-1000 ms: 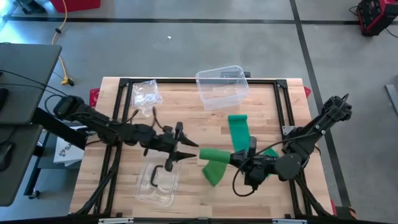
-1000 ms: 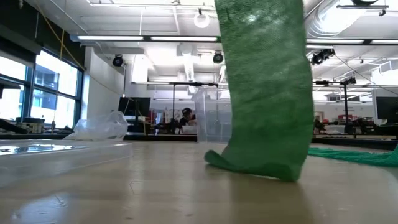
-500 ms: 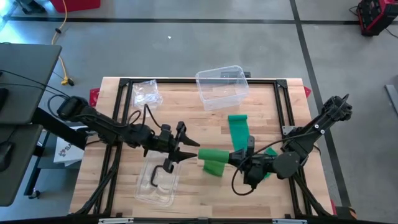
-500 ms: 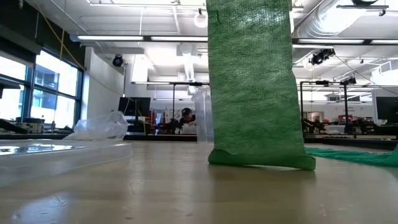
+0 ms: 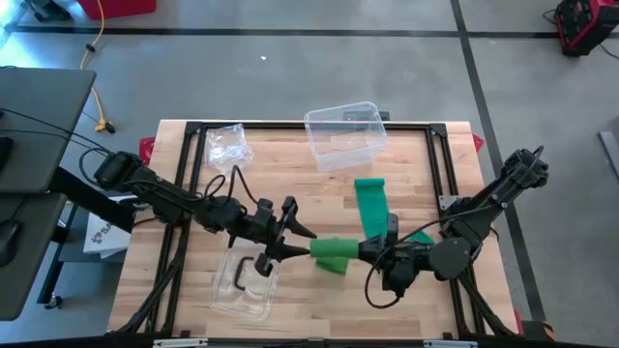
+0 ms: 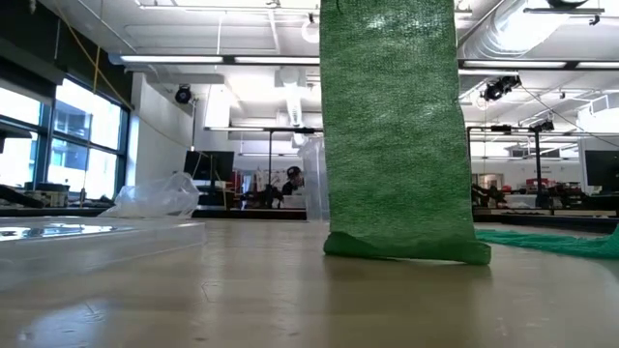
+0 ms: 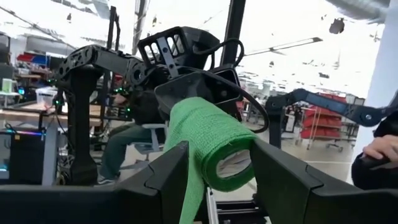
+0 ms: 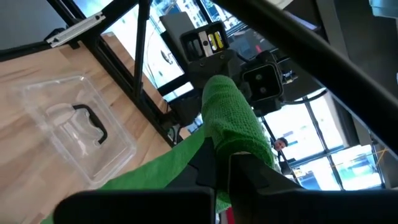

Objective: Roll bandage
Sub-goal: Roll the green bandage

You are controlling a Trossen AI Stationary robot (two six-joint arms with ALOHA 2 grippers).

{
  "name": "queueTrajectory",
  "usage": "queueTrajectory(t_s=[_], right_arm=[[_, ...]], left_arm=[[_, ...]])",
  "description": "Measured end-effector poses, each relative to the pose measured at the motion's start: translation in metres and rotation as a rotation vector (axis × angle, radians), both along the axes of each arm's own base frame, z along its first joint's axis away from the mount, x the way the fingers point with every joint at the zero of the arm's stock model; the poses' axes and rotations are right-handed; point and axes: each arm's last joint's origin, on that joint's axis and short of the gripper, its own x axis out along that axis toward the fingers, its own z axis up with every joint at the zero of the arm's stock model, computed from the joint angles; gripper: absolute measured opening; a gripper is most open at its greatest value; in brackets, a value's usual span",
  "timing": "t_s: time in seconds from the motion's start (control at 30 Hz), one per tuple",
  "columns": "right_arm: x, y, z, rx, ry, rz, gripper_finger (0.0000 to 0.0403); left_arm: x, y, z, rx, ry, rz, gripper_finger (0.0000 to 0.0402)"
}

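**Mid-roll: bandage core held by the right gripper only, tail still loose**

- Green bandage roll sits above the wooden table, near the middle-front, lifted off the surface. A loose flap hangs from it and its lower edge touches the tabletop in the low view.
- Unrolled tail hangs down from the roll; a separate teal strip lies flat on the table, running toward the clear tub.
- Right gripper has its fingers pressed together on one end of the roll; right wrist view shows the green wrap right at its fingertips.
- Left gripper meets the roll's other end with fingers apart, straddling the roll; in the left wrist view the roll's open end sits between them. Contact of the pads is unclear.
- Clear lid with dark handle lies just beside the left gripper, front-left. Crumpled plastic bag well apart, at the back.

Judgement: winding step is underway, not finished. Next move likely needs the left fingers to steady the roll so it can be turned, taking up the tail without slack or skew.
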Motion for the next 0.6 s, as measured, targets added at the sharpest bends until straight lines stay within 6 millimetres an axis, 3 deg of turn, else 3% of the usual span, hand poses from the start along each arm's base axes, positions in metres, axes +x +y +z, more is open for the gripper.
queueTrajectory(t_s=[0.37,0.6], right_arm=[[0.0012,-0.0011,-0.0008,0.084,-0.004,-0.01,0.0018],[0.0015,-0.0011,-0.001,0.086,-0.003,-0.008,0.002]], left_arm=[[0.0001,-0.0021,-0.003,0.176,-0.018,0.043,0.0161],[-0.0004,-0.0051,-0.0046,0.302,-0.039,0.06,0.0126]])
